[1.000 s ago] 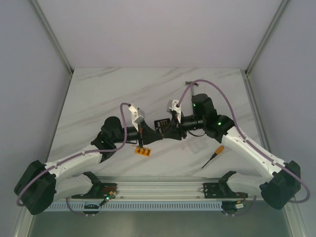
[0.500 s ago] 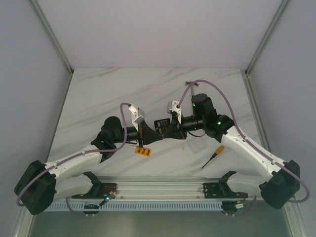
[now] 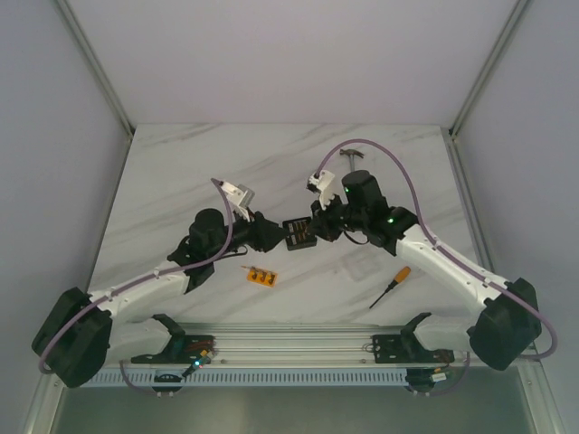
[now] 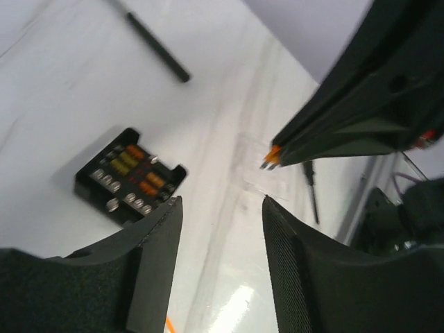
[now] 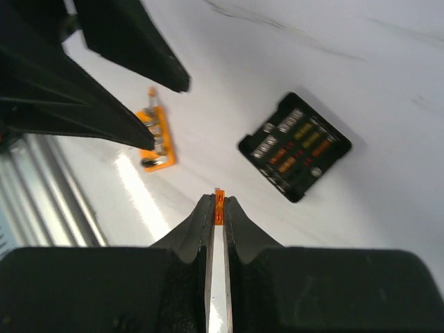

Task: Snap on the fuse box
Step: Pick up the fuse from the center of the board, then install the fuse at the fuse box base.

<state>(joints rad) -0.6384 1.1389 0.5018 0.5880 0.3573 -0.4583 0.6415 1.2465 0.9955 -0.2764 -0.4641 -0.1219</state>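
I see the fuse box [image 3: 298, 234] lying flat on the white worktop [image 3: 181, 172], between my two grippers. Its top faces up, and I can see rows of orange and yellow fuses in it. A flat orange strip [image 3: 262, 275] with dark dots lies near it, closer to the arm bases. A screwdriver [image 3: 391, 287] with an orange handle lies off to the right, well apart from the box. In the left wrist view, a long black handle [image 4: 158, 47] lies on the worktop beyond the box.

My left gripper [image 4: 220, 205] has its jaws apart and there is nothing between them. It touches nothing. My right gripper [image 5: 218, 208] is pinched tight on a tiny orange piece [image 5: 219, 198], which sticks out at the fingertips. It hangs above the worktop, beside the box and not touching it.
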